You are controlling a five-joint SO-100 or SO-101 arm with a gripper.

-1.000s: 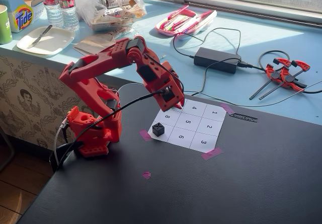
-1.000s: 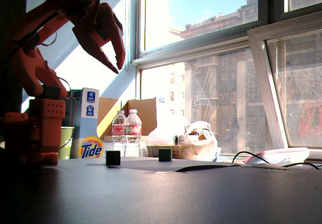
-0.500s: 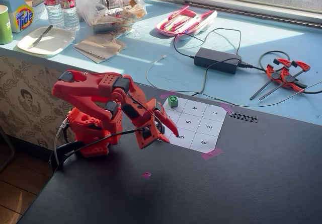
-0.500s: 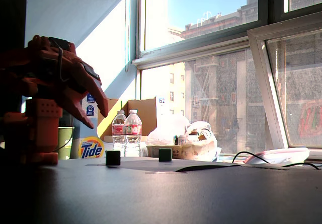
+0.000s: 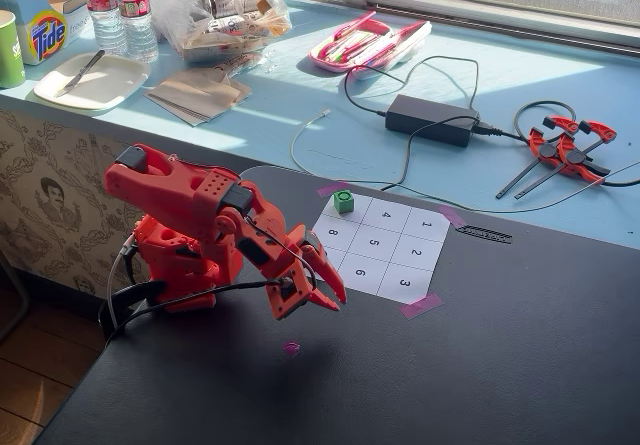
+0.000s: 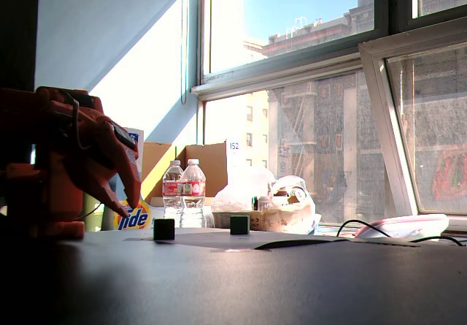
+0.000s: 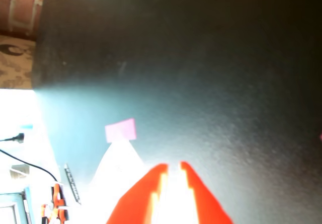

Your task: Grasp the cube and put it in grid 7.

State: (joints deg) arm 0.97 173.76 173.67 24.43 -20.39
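Cube (image 5: pixel 344 202) sits on grid 7 (image 5: pixel 351 208).

Black power brick (image 5: pixel 430 119) up at twelve o'clock on the blue counter (image 5: pixel 300 105). White plate (image 5: pixel 90 80), water bottles (image 5: pixel 118 10) at ten o'clock. Red clamps (image 5: pixel 570 143) at two.

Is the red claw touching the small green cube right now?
Apart. In a fixed view the red claw hangs near the white paper grid's lower left edge, while the small green cube sits at its far corner.
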